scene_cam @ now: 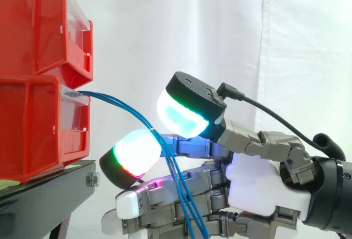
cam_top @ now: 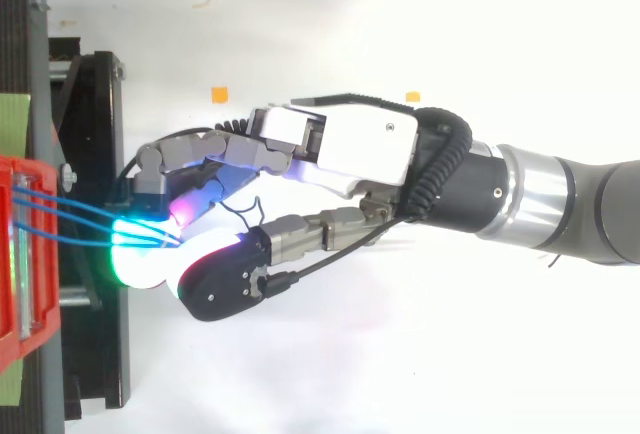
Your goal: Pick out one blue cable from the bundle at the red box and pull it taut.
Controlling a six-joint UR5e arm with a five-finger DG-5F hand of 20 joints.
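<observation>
Several thin blue cables (scene_cam: pixel 126 108) come out of the front of the lower red bin (scene_cam: pixel 33 123) at mid left of the side view. They arc in a slack curve down and to the right, toward the bottom centre of the frame. On the way they pass between two glowing fingertips (scene_cam: pixel 184 115) of the hand (scene_cam: pixel 253 184). One pad, cyan and white, sits above the cables, and the other, green and white with a red edge (scene_cam: pixel 135 152), sits below and to the left. The hand's fingers are curled, with the cables running loose between the two pads.

In the top view the cables (cam_top: pixel 90 224) run from the red bin (cam_top: pixel 15 274) at the left edge rightward into the hand (cam_top: pixel 360 144), ending where the pads overlap in that view. A second red bin (scene_cam: pixel 38 24) is stacked on the first. Both rest on a black stand (scene_cam: pixel 49 189) at lower left, before a white curtain (scene_cam: pixel 220 30).
</observation>
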